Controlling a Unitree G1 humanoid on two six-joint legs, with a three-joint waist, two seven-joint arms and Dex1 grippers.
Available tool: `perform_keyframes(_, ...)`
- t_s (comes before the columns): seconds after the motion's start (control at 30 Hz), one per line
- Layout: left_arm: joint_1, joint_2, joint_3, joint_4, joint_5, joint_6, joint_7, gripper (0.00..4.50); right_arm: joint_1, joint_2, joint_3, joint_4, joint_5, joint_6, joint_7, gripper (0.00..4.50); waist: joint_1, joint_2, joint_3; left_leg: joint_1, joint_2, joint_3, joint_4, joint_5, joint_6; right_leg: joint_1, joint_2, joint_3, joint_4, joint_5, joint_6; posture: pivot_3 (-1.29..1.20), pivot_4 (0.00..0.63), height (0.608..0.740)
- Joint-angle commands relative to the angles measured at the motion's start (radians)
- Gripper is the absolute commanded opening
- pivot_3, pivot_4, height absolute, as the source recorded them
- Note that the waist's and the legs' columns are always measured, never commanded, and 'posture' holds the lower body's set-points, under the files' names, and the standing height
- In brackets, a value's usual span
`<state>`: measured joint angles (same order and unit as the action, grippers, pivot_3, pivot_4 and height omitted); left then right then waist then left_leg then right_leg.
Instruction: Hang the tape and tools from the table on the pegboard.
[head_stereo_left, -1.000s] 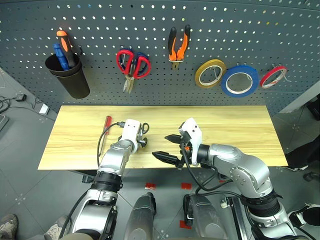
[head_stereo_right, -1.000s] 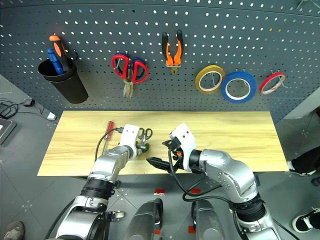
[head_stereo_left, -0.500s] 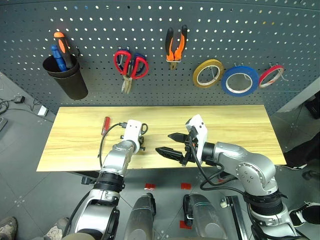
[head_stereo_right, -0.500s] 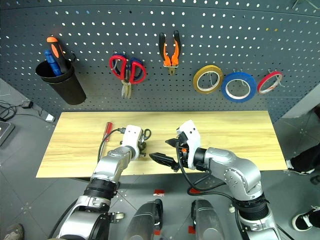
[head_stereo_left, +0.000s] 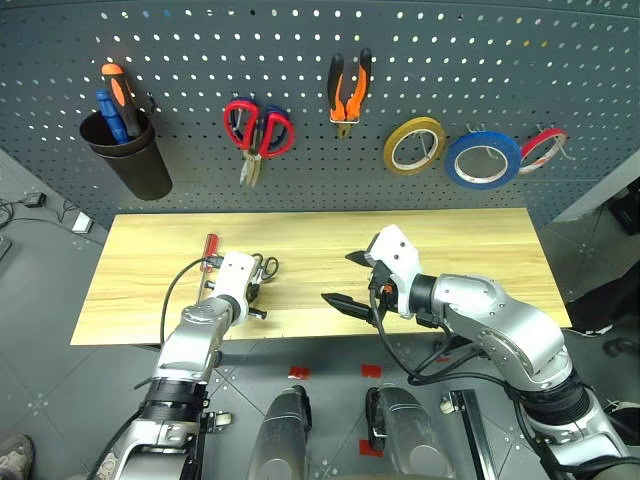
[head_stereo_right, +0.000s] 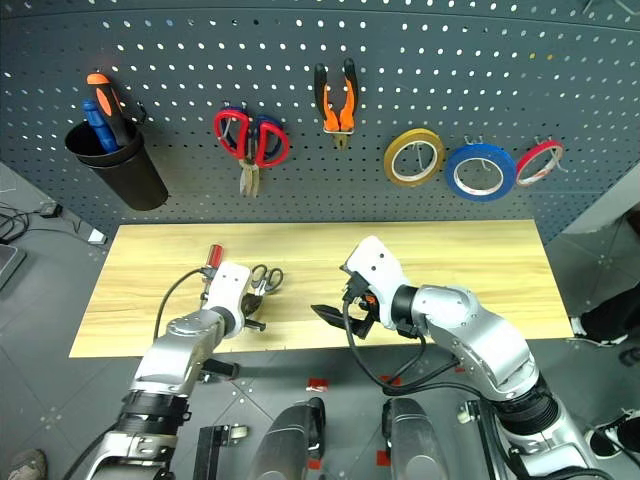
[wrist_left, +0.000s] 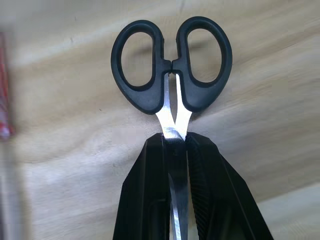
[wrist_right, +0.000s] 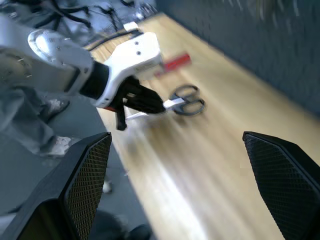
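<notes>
Our left gripper (wrist_left: 175, 150) clamps the black-handled scissors (wrist_left: 172, 75) by the blades (handles pointing away); our right gripper (head_stereo_left: 345, 282), well apart, gapes wide, empty.

Workshop; tool-hung pegboard (head_stereo_left: 320, 60); wooden table (head_stereo_left: 480, 250)

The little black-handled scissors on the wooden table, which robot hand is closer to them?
Left. The left gripper is shut on the blades of the small black-handled scissors. The right gripper hangs open over the table's middle, apart from them.
</notes>
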<state>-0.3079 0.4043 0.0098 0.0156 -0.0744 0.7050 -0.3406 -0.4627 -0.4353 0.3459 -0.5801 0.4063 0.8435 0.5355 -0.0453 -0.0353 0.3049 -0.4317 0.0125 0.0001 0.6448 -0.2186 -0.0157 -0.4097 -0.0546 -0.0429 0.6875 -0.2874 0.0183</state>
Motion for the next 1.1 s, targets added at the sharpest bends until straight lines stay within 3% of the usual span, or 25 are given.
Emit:
perform_keyframes(0.03, -0.006, 0.033, 0.035, -0.157, -0.048, -0.018, -0.057, 0.24, -0.016, -0.025, 0.020, -0.087, -0.005, -0.046, 0.049, 4.50, 0.005, 0.000, 0.000, 0.000, 0.000, 0.000, 0.000, 0.000, 0.000, 0.000, 0.000, 0.000, -0.001, 0.000, 0.000, -0.08, 0.297, 0.740)
perform_keyframes(0.23, -0.008, 0.079, 0.052, -0.297, -0.060, -0.217, -0.126, 0.24, -0.042, -0.031, 0.011, -0.071, -0.048, -0.108, 0.053, 4.50, 0.012, 0.000, 0.000, 0.000, 0.000, 0.000, 0.000, 0.000, 0.000, 0.003, 0.000, 0.000, -0.007, 0.001, 0.001, -0.08, 0.294, 0.740)
perform_keyframes(0.43, 0.056, 0.066, 0.122, -0.403, -0.057, -0.356, -0.076, 0.24, -0.071, -0.011, -0.005, -0.042, -0.149, -0.213, 0.004, 4.50, 0.008, 0.000, 0.000, 0.000, 0.000, 0.001, -0.001, 0.000, 0.000, 0.002, -0.001, 0.001, -0.008, 0.001, 0.001, -0.09, 0.291, 0.740)
perform_keyframes(0.67, 0.094, 0.031, 0.143, -0.476, -0.072, -0.387, -0.041, 0.24, -0.122, 0.019, -0.051, -0.005, -0.211, -0.250, -0.037, 4.50, 0.013, 0.000, 0.000, 0.000, 0.000, 0.001, 0.000, 0.000, 0.000, 0.003, -0.001, 0.000, -0.007, 0.001, 0.001, -0.08, 0.286, 0.740)
perform_keyframes(1.1, -0.065, 0.038, 0.132, -0.405, -0.026, -0.418, 0.014, 0.24, -0.128, 0.067, -0.087, 0.011, -0.225, -0.228, -0.063, 4.50, 0.011, 0.000, 0.000, -0.001, 0.000, 0.000, 0.000, 0.000, 0.001, 0.003, 0.000, 0.000, -0.007, 0.001, 0.001, -0.10, 0.275, 0.740)
